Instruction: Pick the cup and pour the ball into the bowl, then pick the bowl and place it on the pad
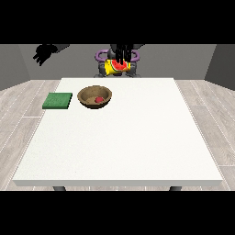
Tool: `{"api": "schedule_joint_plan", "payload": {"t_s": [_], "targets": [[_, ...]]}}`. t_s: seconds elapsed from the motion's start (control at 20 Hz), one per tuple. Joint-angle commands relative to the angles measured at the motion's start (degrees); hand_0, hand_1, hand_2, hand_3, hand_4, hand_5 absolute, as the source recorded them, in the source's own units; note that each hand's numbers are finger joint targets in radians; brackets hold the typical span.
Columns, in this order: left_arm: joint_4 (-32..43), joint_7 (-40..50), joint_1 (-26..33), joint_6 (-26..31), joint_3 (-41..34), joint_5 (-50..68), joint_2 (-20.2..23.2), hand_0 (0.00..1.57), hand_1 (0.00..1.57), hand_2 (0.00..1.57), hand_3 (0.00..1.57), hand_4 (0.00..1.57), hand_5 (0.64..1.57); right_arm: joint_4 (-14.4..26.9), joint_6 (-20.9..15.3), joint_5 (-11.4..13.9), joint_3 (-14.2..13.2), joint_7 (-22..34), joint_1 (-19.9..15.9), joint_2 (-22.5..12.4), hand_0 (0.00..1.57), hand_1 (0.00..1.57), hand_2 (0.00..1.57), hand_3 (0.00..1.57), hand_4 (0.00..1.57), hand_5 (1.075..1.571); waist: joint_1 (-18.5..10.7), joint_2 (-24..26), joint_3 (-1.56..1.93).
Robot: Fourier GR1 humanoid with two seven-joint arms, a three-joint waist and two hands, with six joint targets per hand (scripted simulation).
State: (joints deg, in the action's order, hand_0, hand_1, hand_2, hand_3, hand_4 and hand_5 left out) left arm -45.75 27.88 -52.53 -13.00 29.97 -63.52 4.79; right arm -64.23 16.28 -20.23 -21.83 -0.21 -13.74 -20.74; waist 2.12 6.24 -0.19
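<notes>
Table (137, 137): large, white, square-cornered top seen from across; two dark legs show under its near edge.
Floor (18, 119): pale grey wood-look planks on both sides of the table.
Walls (13, 64): plain grey, with a darker panel at the view's right.
Pad (58, 100): flat green square lying on the table near its left edge, just beside the bowl but apart from it.
Bowl (95, 97): brown, wooden-looking, upright on the table toward the far left part, right of the pad.
Ball (98, 99): small and red, resting inside the bowl near its bottom.
Cup (114, 67): yellow with a red and green pattern, tilted on its side in the air beyond the table's far edge, in front of the robot's body.
Hand at the view's right (121, 56): above the cup, dark fingers reaching down over it and holding it.
Hand at the view's left (43, 54): raised in the air, well off to the left of the table, holding nothing, fingers spread apart.
Robot (102, 56): small at the far edge, dark body with purple rings.
</notes>
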Motion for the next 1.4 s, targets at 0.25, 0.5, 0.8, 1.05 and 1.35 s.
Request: {"api": "schedule_joint_plan", "payload": {"t_s": [0.25,0.5,0.8,1.05,1.35], "targets": [[-14.6,-12.2,2.4,-3.5,-28.7,34.8,1.2,0.0,0.0,0.0,0.0,1.15,1.568,-0.1,-5.2,1.4,-0.7,-0.2,-0.7,1.3,0.0,0.0,0.0,0.0,0.78,1.556,-8.5,-1.7,-0.74],[-19.3,-18.2,1.8,9.0,-39.5,53.2,3.8,0.0,0.0,0.0,0.0,1.05,1.567,1.6,-9.0,2.9,0.0,-3.1,1.1,6.3,0.0,0.0,0.0,0.0,0.78,1.56,-12.9,-4.7,-0.12],[-18.7,-18.8,0.1,24.1,-47.9,65.7,12.8,0.0,0.0,0.0,0.0,1.05,1.561,3.8,-12.9,3.6,0.0,-8.9,-0.9,11.0,0.0,0.0,0.0,0.0,0.74,1.567,-15.9,-10.3,0.17],[-20.0,-16.7,1.2,30.2,-50.2,70.5,17.8,0.0,0.0,0.0,0.0,1.04,1.558,11.7,-11.0,2.7,-1.8,-14.6,-3.8,9.9,0.0,0.0,0.0,0.0,0.72,1.566,-16.6,-13.5,0.25],[-21.0,-17.7,8.9,32.5,-53.3,73.1,22.4,0.0,0.0,0.0,0.0,1.0,1.542,17.3,-10.9,4.4,1.0,-17.8,-5.8,11.9,0.0,0.0,0.0,0.0,0.58,1.558,-12.9,-12.2,0.21]]}}
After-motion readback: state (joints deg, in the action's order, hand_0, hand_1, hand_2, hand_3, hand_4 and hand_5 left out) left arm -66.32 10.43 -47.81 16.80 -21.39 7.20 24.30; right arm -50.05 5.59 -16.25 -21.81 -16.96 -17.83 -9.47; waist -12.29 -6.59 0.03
